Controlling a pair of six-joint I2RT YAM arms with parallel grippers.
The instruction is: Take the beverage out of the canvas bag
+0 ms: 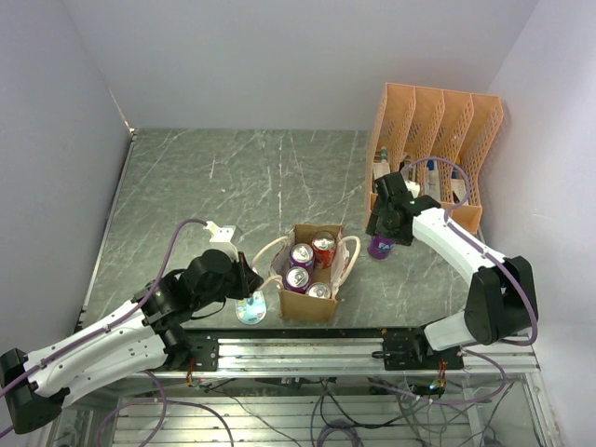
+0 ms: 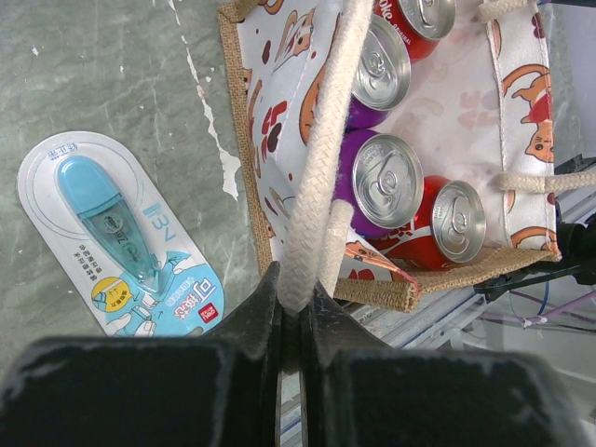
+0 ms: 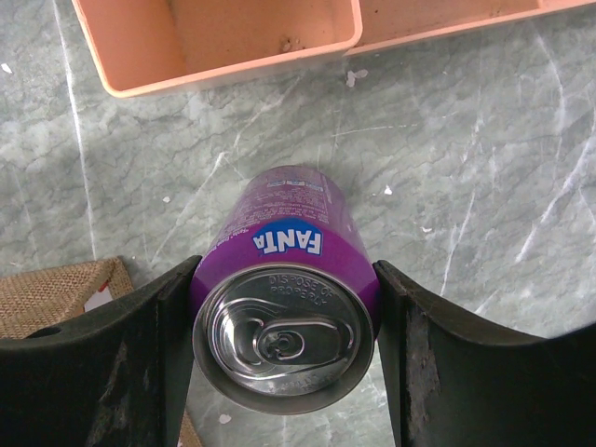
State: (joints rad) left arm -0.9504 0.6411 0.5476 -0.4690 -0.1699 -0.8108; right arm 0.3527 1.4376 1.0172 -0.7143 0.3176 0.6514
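Note:
The tan canvas bag (image 1: 310, 304) stands near the front middle of the table, with several cans upright inside, purple (image 1: 298, 277) and red (image 1: 323, 247). My left gripper (image 1: 250, 279) is shut on the bag's left cream handle (image 2: 321, 158), pinched at its fingertips (image 2: 294, 279); the open bag (image 2: 244, 140) lies just beyond, with can tops showing (image 2: 386, 182). My right gripper (image 1: 384, 233) is shut on a purple Fanta can (image 3: 284, 279), held upright just right of the bag, outside it. I cannot tell if the can (image 1: 379, 246) touches the table. The bag's corner (image 3: 56, 293) shows at left.
A blue correction-tape pack (image 1: 250, 310) lies left of the bag by the front edge, also in the left wrist view (image 2: 116, 237). The orange file organizer (image 1: 433, 140) stands at the back right, its base close beyond the can (image 3: 223, 37).

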